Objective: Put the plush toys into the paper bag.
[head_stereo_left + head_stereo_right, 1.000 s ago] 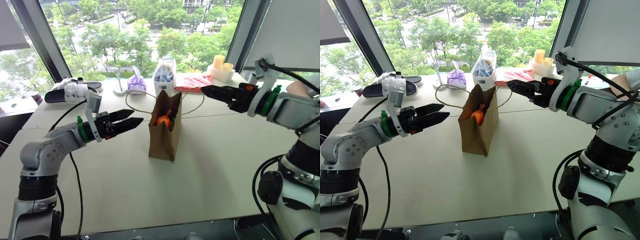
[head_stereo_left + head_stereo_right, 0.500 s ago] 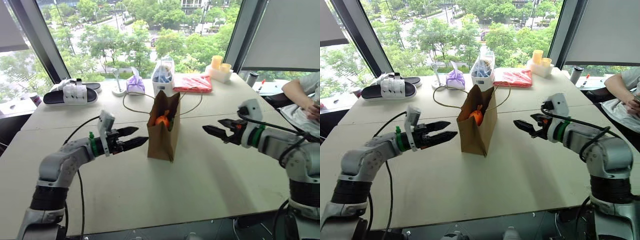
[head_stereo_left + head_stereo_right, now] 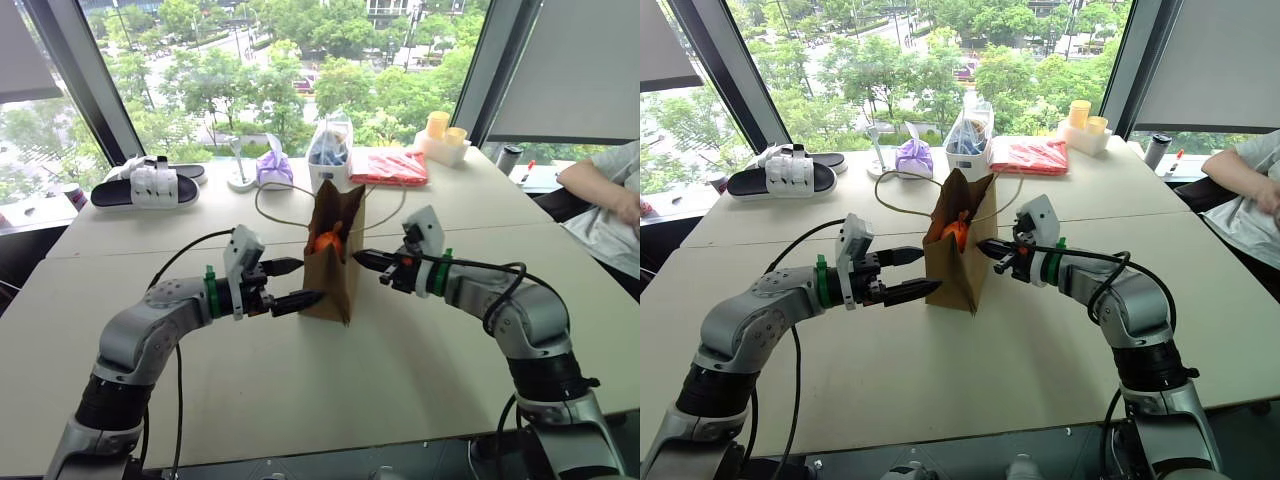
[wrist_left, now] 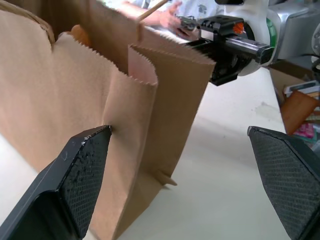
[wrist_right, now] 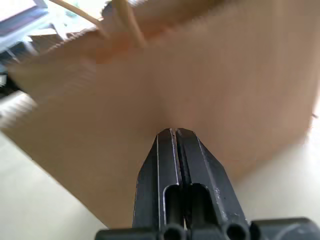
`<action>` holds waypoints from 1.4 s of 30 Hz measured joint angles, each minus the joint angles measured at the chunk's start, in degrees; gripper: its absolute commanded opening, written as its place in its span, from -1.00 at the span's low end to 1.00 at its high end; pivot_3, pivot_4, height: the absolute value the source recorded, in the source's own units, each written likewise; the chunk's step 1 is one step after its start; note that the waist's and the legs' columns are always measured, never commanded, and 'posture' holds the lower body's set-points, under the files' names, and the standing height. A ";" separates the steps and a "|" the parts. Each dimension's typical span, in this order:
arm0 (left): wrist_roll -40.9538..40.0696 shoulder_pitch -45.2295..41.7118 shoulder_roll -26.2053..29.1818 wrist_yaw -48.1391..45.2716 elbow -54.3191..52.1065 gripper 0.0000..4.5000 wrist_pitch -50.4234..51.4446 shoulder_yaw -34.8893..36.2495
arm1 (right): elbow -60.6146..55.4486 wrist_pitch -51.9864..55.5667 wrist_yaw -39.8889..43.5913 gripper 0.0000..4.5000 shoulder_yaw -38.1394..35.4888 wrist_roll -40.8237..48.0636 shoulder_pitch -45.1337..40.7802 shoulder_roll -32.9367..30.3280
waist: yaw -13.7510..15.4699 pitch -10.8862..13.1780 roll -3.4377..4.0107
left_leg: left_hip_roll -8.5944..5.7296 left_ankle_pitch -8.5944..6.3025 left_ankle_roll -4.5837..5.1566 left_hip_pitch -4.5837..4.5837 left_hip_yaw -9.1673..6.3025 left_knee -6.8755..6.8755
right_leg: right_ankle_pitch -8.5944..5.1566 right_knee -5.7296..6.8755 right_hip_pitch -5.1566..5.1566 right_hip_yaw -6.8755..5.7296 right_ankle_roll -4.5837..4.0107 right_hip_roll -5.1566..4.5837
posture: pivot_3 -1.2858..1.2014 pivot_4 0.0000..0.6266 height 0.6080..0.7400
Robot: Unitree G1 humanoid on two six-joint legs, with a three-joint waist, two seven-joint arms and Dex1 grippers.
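The left hand (image 3: 293,282) is spread wide and empty at the paper bag (image 3: 332,250) — one finger against its side. Opposite, the right hand (image 3: 361,258) is pinched closed, empty, tips at the bag, which stands mid-counter (image 3: 400,370); an orange plush toy (image 3: 324,241) shows inside.

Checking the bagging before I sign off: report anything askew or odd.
The orange plush toy sits inside the paper bag, below its top rim. The bag's cord handles sprawl loose over the table. Nothing spilled or torn.
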 measured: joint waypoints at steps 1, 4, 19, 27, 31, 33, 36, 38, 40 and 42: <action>0.93 0.03 0.00 0.19 -0.01 1.00 -0.49 -0.70 | -0.78 0.20 -0.07 -0.98 0.75 0.03 -0.16 0.49 | 0.01 0.00 0.00 | -0.01 0.00 0.00 0.08 0.00 -0.01 | 0.00 0.00 0.07 -0.01 0.00 0.00 | 0.03 -0.52 1.00; 2.58 0.10 -1.37 1.15 0.15 1.00 -1.17 -2.10 | -1.38 1.26 -0.98 -0.98 2.67 0.02 -0.19 3.48 | -0.01 0.00 0.00 | 0.00 0.00 0.00 0.10 0.00 -0.02 | 0.00 -0.01 0.09 -0.01 0.00 0.01 | 0.03 -0.52 1.00; 12.86 -0.03 -6.62 10.51 3.28 1.00 -5.46 -4.92 | -0.78 1.70 -2.17 -0.98 6.93 -3.03 -0.77 6.00 | -0.02 0.00 0.00 | -0.02 0.00 0.00 0.11 -0.01 -0.01 | 0.00 0.01 0.09 -0.01 0.00 0.02 | 0.03 -0.52 1.00; 15.41 -0.06 -8.68 13.91 5.65 -0.43 -6.87 -4.83 | 0.42 1.72 -2.05 -1.00 5.87 -3.52 -1.10 5.32 | -0.02 0.00 0.00 | -0.02 0.00 0.00 0.12 0.00 -0.01 | 0.00 0.01 0.09 -0.02 0.00 0.01 | 0.03 -0.52 1.00; 16.06 -0.05 -8.98 14.71 6.65 -0.99 -7.87 -4.71 | 0.75 1.72 -1.96 -1.00 5.35 -3.61 -1.29 4.26 | 0.01 0.00 0.00 | -0.02 0.00 0.00 0.11 0.00 -0.01 | 0.00 0.01 0.09 -0.02 0.00 0.01 | 0.03 -0.52 1.00; 16.23 -0.05 -8.98 14.84 6.68 -0.99 -8.11 -4.70 | 0.82 1.75 -1.95 -1.00 4.86 -3.60 -1.30 3.95 | 0.00 0.00 0.00 | -0.02 0.00 0.00 0.11 0.00 -0.01 | 0.00 0.01 0.09 -0.02 0.00 0.01 | 0.03 -0.52 1.00; 15.82 -0.04 -8.89 13.93 6.69 -0.99 -8.20 -4.58 | 0.29 3.07 -1.89 -1.00 3.29 -3.22 -1.20 1.71 | 0.13 0.00 0.00 | -0.03 0.00 0.00 0.11 0.00 -0.01 | 0.00 0.00 0.09 -0.02 0.00 0.00 | 0.03 -0.52 1.00; 14.93 -0.07 -8.44 11.67 6.80 -0.99 -9.29 -4.04 | -1.74 4.39 -1.73 -1.00 0.85 -2.55 -0.63 -1.14 | 0.22 0.00 0.00 | -0.04 -0.01 0.01 0.08 0.00 -0.01 | 0.00 -0.02 0.09 -0.02 0.00 -0.01 | 0.03 -0.52 1.00; 12.95 -0.63 -7.52 7.64 7.38 -0.99 -11.16 -2.36 | -4.75 6.26 -1.33 -1.00 -3.03 -0.91 1.09 -4.86 | 0.26 0.00 -0.01 | -0.03 -0.02 0.03 0.07 0.01 -0.02 | 0.00 -0.04 0.10 -0.05 0.00 0.00 | 0.03 -0.52 1.00; 10.86 -2.44 -5.79 3.02 8.92 -0.99 -12.36 -0.53 | -6.63 7.81 -0.97 -1.00 -6.66 0.27 3.05 -7.84 | 0.17 0.00 -0.01 | -0.03 -0.02 0.04 0.07 0.04 -0.02 | 0.00 -0.06 0.11 -0.06 0.00 0.00 | 0.03 -0.52 1.00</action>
